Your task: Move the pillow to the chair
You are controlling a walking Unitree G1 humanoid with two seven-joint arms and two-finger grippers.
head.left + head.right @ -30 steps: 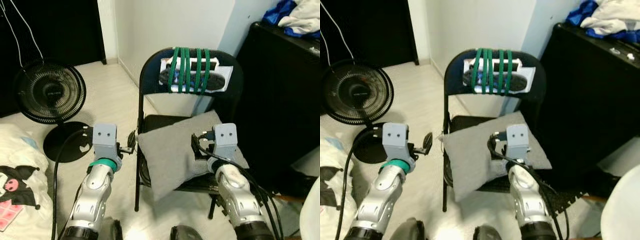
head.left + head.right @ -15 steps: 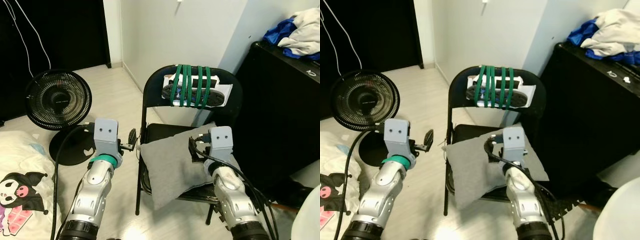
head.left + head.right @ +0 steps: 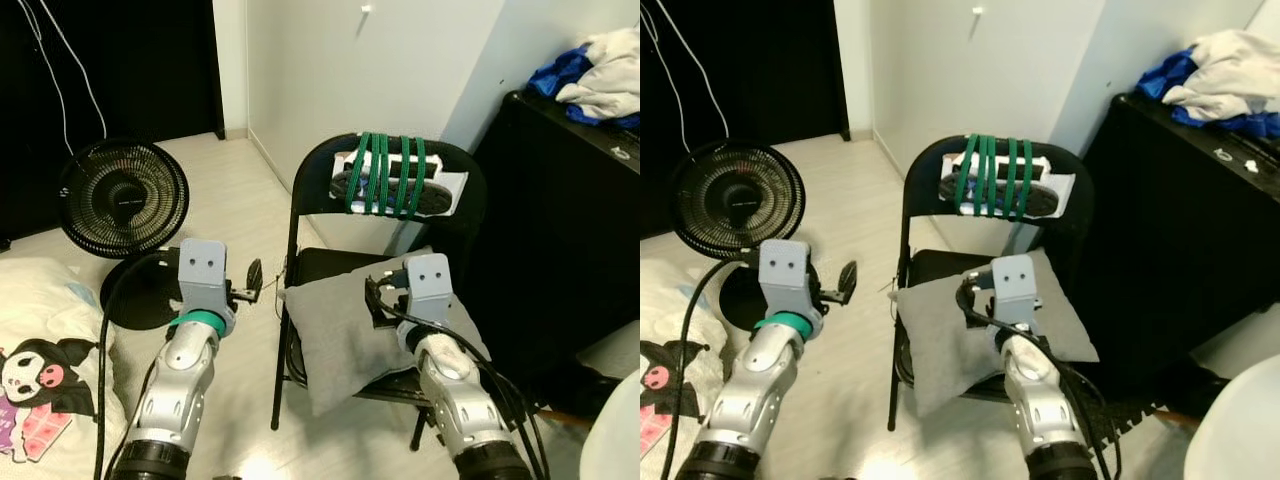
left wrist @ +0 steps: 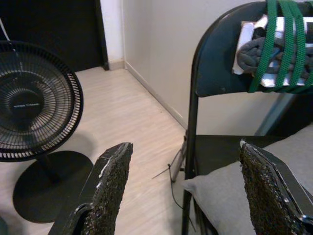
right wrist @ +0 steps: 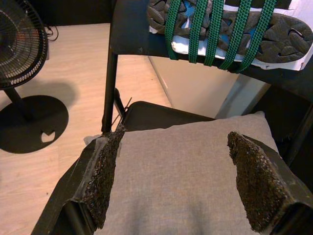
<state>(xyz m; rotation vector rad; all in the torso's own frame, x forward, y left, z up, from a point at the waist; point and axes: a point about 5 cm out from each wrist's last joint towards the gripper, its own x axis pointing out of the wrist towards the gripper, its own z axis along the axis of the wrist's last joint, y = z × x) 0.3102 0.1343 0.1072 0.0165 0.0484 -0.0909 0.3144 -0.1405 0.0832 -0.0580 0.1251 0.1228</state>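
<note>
Both grippers have pulled back spread and empty: right gripper (image 5: 178, 188) above the pillow (image 3: 365, 325), left gripper (image 4: 183, 188) at its 9 o'clock. Pillow now rests on the chair (image 3: 312, 165); task looks done.

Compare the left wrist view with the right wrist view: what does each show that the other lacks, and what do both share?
Left wrist: most of the fan's head and the open left gripper beside the chair.
Right wrist: the strapped shoe's whole sole and the open right gripper above the pillow.
Shared: chair, pillow on its seat, green straps, fan base.
</note>
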